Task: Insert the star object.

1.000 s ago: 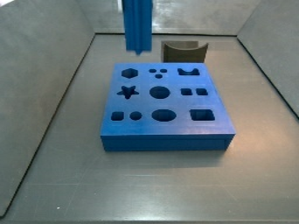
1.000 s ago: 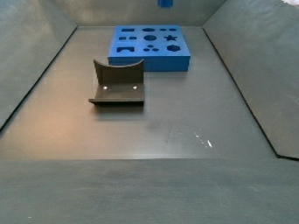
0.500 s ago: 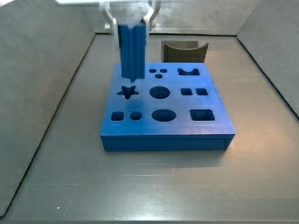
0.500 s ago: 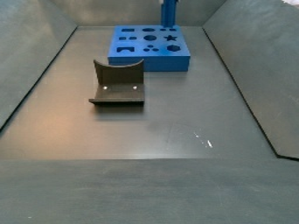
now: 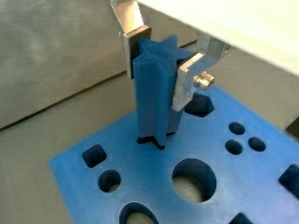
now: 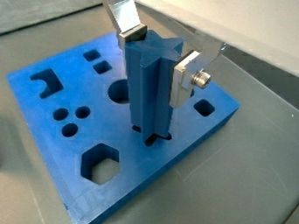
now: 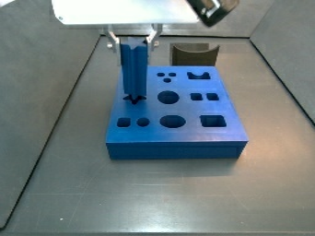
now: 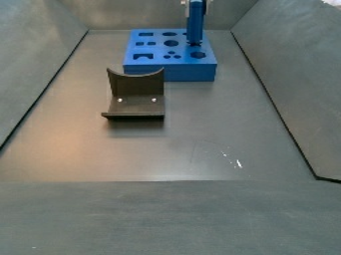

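Gripping the peg [image 5: 156, 92] near its top, the claw [image 5: 162, 54] has both silver fingers [image 6: 184, 77] pressed flat on opposite sides. Peg stands upright, its lower tip just above the star hole of the blue block [image 7: 197, 123], as both wrist views show. Block rests on the worktop [image 8: 186, 149]. Dark grey curved piece [image 8: 135, 95] sits well apart from the block in a side view.
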Controlling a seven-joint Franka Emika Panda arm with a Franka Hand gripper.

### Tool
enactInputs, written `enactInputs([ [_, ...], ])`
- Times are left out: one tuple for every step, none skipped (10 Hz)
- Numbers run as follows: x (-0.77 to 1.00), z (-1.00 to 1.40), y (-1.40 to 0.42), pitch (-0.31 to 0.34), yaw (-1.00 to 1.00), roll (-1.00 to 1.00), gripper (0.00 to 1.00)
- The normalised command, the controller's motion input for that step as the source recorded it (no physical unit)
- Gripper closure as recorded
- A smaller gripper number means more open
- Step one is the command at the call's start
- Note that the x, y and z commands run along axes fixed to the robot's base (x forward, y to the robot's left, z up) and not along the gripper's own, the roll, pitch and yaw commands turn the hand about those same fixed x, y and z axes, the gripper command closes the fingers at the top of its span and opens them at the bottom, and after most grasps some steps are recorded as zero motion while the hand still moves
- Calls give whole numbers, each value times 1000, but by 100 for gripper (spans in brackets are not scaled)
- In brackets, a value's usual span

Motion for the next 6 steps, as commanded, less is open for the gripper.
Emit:
enactInputs([
  [0,-357,0,0,57,0,100],
  [0,-369,0,0,117,0,100],
  [17,-383,0,0,120,0,100],
  [0,-394,0,0,131,0,100],
  [0,-411,0,-16,269,0,100],
  [0,-389,0,-3,303,0,100],
])
